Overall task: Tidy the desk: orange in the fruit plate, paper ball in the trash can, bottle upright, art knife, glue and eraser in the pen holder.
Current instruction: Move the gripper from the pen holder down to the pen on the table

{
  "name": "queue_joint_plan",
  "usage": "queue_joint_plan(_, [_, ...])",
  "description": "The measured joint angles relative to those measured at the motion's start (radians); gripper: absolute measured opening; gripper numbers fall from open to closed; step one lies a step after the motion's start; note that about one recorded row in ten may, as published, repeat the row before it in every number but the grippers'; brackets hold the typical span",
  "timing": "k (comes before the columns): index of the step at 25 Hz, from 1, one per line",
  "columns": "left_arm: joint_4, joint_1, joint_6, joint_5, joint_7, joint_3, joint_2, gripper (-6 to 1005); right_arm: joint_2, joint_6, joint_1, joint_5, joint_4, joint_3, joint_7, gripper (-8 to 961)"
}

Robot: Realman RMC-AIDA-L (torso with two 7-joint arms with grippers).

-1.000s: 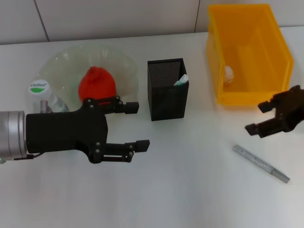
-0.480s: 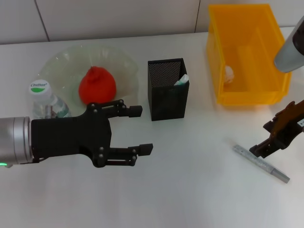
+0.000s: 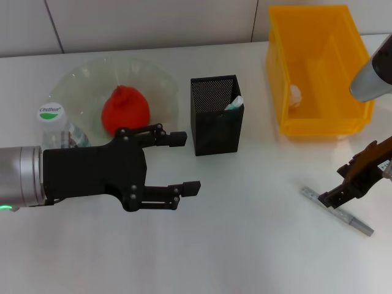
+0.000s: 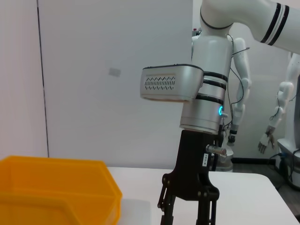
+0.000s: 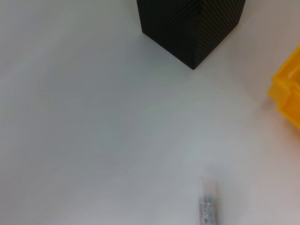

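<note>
Art knife [image 3: 337, 212] flat on desk [image 3: 245, 245] — long axis diagonal, right gripper [image 3: 343, 193] above.

Head overhead; right wrist low, sharing pen holder [image 3: 215, 115].

Your right gripper [image 3: 338, 197] has dropped from beside the yellow bin [image 3: 320, 125] and now sits over the far end of the art knife [image 3: 350, 219]. Your left gripper [image 3: 184, 164] has edged forward, its fingers spread, uncovering more of the orange [image 3: 125, 110].
</note>
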Motion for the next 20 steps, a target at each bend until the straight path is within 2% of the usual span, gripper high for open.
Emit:
queue_joint_plan(11, [-0.001,-0.004,-0.001,-0.006,0.001,-0.003,0.002,813,0.002,0.101,0.001,0.003,0.062,-0.059,0.011,760])
queue_joint_plan(16, [-0.001,-0.004,-0.001,-0.006,0.002,-0.008,0.002,813,0.002,0.126,0.004,0.017,0.075,-0.082,0.016,695])
queue_joint_plan(20, [-0.001,-0.003,-0.001,-0.006,0.006,-0.009,0.003,813,0.002,0.131,0.01,0.026,0.088,-0.083,0.018,592])
